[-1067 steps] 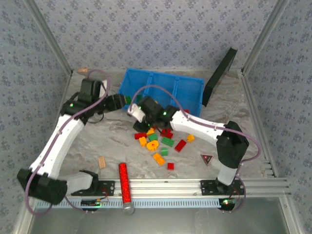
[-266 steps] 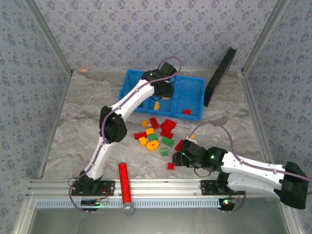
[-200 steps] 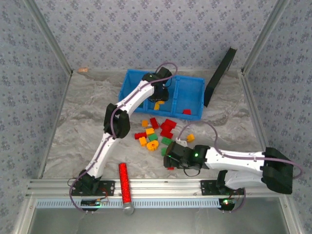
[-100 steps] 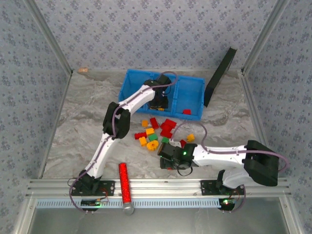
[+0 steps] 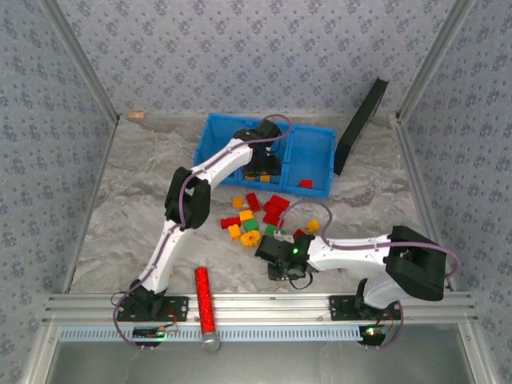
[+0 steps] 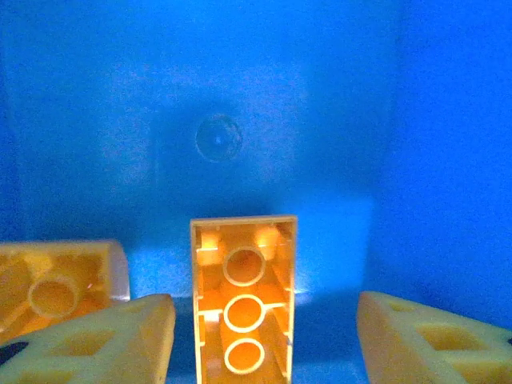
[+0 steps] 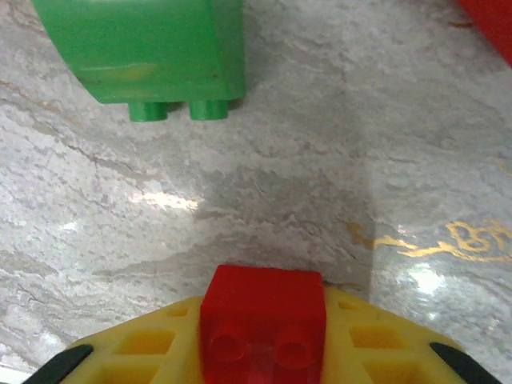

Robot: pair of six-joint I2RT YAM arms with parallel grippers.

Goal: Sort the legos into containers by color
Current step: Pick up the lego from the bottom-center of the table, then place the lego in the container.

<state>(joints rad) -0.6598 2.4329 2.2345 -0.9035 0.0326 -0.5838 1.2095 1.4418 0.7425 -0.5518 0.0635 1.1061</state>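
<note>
The blue bin stands at the back of the table. My left gripper reaches into its middle compartment and stands open. An orange brick lies hollow side up between the fingers, with a gap on each side. A second orange brick lies to its left. A red brick rests in the right compartment. My right gripper is low at the front of the loose pile, shut on a small red brick. A green brick lies just ahead of it.
A red glittery cylinder lies near the front rail. A black panel leans at the back right beside the bin. Red, orange and green bricks are scattered between the bin and my right gripper.
My right gripper moved to the front of the pile and came down around the small red brick. My left gripper moved across and came down into the middle compartment.
</note>
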